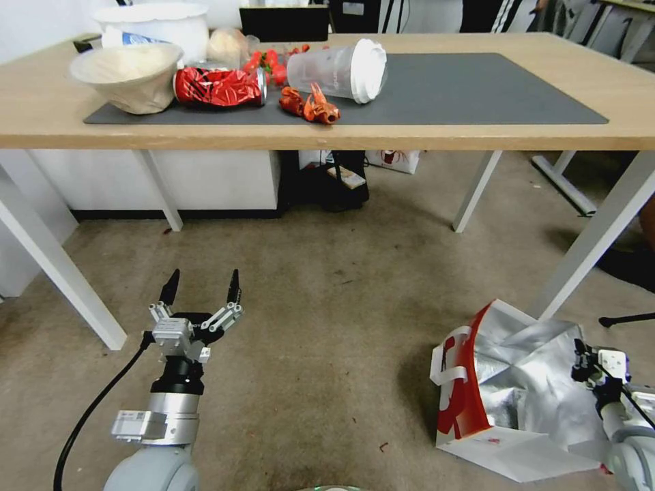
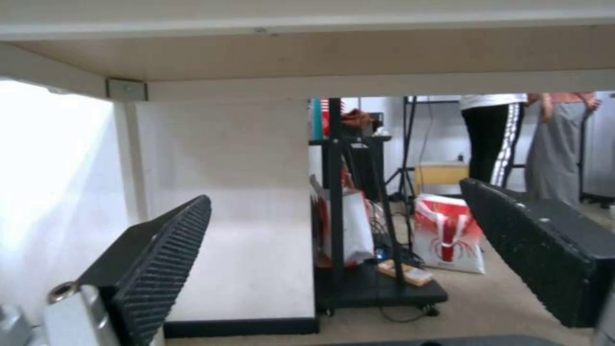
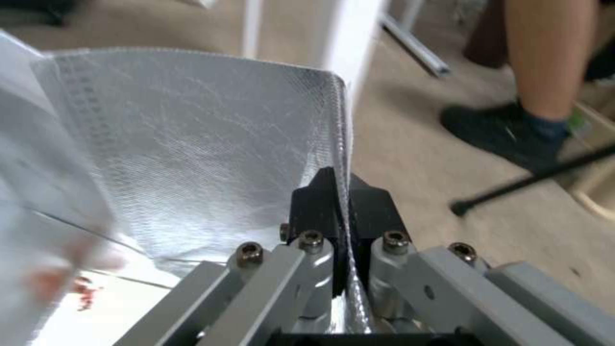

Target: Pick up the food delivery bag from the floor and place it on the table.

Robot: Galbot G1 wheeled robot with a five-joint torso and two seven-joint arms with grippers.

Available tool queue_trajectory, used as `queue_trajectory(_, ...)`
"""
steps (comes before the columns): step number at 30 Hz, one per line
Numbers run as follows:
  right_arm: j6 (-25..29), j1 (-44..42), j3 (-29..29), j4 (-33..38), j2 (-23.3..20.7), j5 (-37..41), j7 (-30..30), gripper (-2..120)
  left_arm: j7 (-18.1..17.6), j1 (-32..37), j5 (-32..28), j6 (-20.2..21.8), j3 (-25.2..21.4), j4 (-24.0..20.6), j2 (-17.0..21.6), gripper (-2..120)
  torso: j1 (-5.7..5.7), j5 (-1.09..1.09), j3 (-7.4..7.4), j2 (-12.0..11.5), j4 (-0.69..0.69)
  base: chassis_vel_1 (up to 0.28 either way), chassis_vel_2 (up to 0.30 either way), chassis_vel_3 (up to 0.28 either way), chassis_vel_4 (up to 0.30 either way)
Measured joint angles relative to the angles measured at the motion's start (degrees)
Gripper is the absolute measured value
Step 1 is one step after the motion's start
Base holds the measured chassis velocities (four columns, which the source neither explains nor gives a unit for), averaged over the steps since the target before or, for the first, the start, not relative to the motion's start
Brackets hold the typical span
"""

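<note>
The food delivery bag (image 1: 505, 389) rests on the floor (image 1: 327, 307) at the right, just in front of a white table leg, its silver foil lining (image 3: 192, 144) showing at the open mouth. Its red side panel and white strap handles face left. My right gripper (image 1: 583, 361) is at the bag's right rim, and the right wrist view shows that gripper (image 3: 343, 202) shut on the foil edge. My left gripper (image 1: 202, 286) hangs open over bare floor at the left, well clear of the bag, and the left wrist view has it (image 2: 334, 193) pointing under the table (image 1: 477, 133).
On the table's grey mat (image 1: 477, 88) lie a bowl (image 1: 129, 75), a crushed red can, a tipped plastic cup (image 1: 338, 68) and red shells (image 1: 310, 106). White table legs (image 1: 593, 239) stand close behind the bag. A black cart (image 1: 334, 181) sits under the table. A person's leg (image 3: 545, 72) is nearby.
</note>
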Motion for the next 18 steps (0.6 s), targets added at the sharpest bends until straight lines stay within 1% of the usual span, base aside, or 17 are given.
queue_trajectory(2, 0.16, -1.55, -0.27, 3.86, -0.12, 0.55, -1.16, 0, -0.43, -0.20, 0.54, -0.47, -0.58, 0.32, 0.43, 100, 0.00, 0.00, 0.00, 0.00, -0.01, 0.000, 0.000, 0.000, 0.000)
queue_trajectory(4, 0.18, -1.74, -0.29, 4.39, -0.16, 0.64, -1.36, 0, -0.48, -0.23, 0.62, -0.59, -0.68, 0.36, 0.50, 100, 0.00, 0.00, 0.00, 0.00, -0.01, 0.000, 0.000, 0.000, 0.000)
queue_trajectory(6, 0.23, -3.87, -0.79, 10.65, -1.08, 1.85, -3.59, 0, -0.73, -0.48, 0.88, -0.96, -1.22, 0.40, 0.83, 100, 0.00, -0.01, 0.00, 0.00, 0.00, 0.000, 0.000, 0.000, 0.000)
queue_trajectory(7, 0.23, -3.87, -0.79, 10.65, -1.08, 1.85, -3.59, 0, -0.73, -0.48, 0.88, -0.96, -1.22, 0.40, 0.83, 100, 0.00, -0.01, 0.00, 0.00, 0.00, 0.000, 0.000, 0.000, 0.000)
queue_trajectory(9, 0.25, -5.26, -1.14, 14.09, -2.06, 2.26, -5.89, 0, -0.97, -0.56, 1.01, -0.94, -1.22, 0.32, 0.88, 99, 0.00, -0.01, 0.00, 0.00, 0.00, 0.000, 0.000, 0.000, 0.000)
queue_trajectory(10, 0.39, -6.23, -1.31, 16.76, -3.03, 3.01, -8.18, 0, -1.15, -0.60, 1.17, -0.90, -1.20, 0.27, 0.84, 99, 0.00, -0.01, 0.00, 0.00, -0.01, 0.000, 0.000, 0.000, 0.000)
queue_trajectory(11, 0.39, -6.23, -1.31, 16.76, -3.03, 3.01, -8.18, 0, -1.15, -0.60, 1.17, -0.90, -1.20, 0.27, 0.84, 99, 0.00, -0.01, 0.00, 0.00, -0.01, 0.000, 0.000, 0.000, 0.000)
queue_trajectory(13, 0.74, -7.07, -1.50, 19.96, -4.60, 5.59, -10.77, 0, -1.40, -0.68, 1.22, -0.83, -1.24, 0.20, 0.71, 99, 0.00, 0.00, 0.00, 0.00, -0.01, 0.000, 0.000, 0.000, 0.000)
queue_trajectory(14, 1.79, -7.65, -1.60, 22.18, -6.06, 8.30, -12.64, 0, -1.53, -0.69, 1.23, -0.81, -1.44, 0.13, 0.65, 99, 0.00, -0.01, 0.00, 0.01, 0.00, 0.000, 0.000, 0.000, 0.000)
queue_trajectory(15, 1.79, -7.65, -1.60, 22.18, -6.06, 8.30, -12.64, 0, -1.53, -0.69, 1.23, -0.81, -1.44, 0.13, 0.65, 99, 0.00, -0.01, 0.00, 0.01, 0.00, 0.000, 0.000, 0.000, 0.000)
queue_trajectory(16, 2.50, -8.12, -1.52, 23.46, -7.27, 9.87, -14.18, 0, -1.63, -0.69, 1.23, -0.80, -1.62, 0.08, 0.65, 99, 0.00, -0.01, 0.00, 0.00, 0.00, 0.000, 0.000, 0.000, 0.000)
queue_trajectory(18, 6.43, -8.67, -0.57, 24.84, -10.19, 13.46, -19.72, 0, -1.87, -0.66, 1.14, -0.77, -1.90, 0.07, 0.79, 99, 0.00, -0.01, 0.00, 0.00, 0.00, 0.000, 0.000, 0.000, 0.000)
